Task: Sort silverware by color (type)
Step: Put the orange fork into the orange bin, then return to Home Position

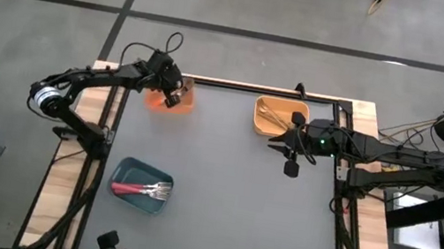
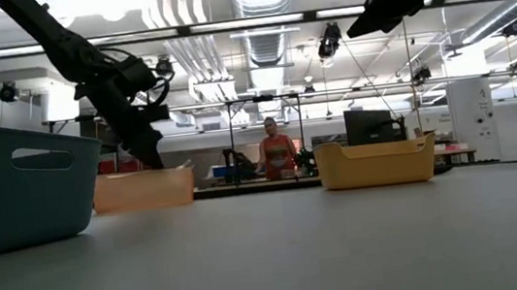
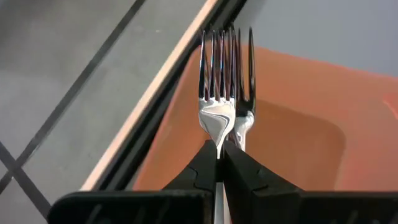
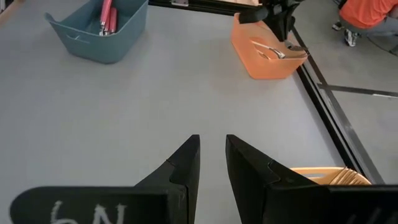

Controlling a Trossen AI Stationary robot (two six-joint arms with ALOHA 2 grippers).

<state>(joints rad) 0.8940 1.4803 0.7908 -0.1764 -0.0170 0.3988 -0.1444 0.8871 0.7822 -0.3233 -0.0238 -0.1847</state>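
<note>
My left gripper (image 3: 219, 152) is shut on two forks (image 3: 224, 81) with shiny metal heads, over the orange bin (image 1: 154, 100) at the table's far left. Their handles show in part between the fingers. The right wrist view shows the same gripper (image 4: 281, 22) above that bin (image 4: 264, 62). Red-handled forks (image 1: 140, 189) lie in the teal bin (image 1: 127, 172) at the near left. Gold forks (image 1: 273, 115) lie in the yellow-orange bin (image 1: 259, 126) at the far right. My right gripper (image 4: 212, 146) hangs mostly shut and empty beside that bin. My left gripper pinches the necks of the two forks (image 3: 220, 138), just below their heads, between its two fingers. The forks lie side by side along the fingers, tines pointing on ahead. The fingers slant down from the table's left. The heads hang over the orange bin's inside (image 3: 298, 124).
A black frame rail (image 1: 255, 88) runs along the table's far edge behind both far bins. The grey mat (image 1: 228, 197) between the bins is bare. In the low view a person (image 2: 277, 153) stands in the room beyond the table.
</note>
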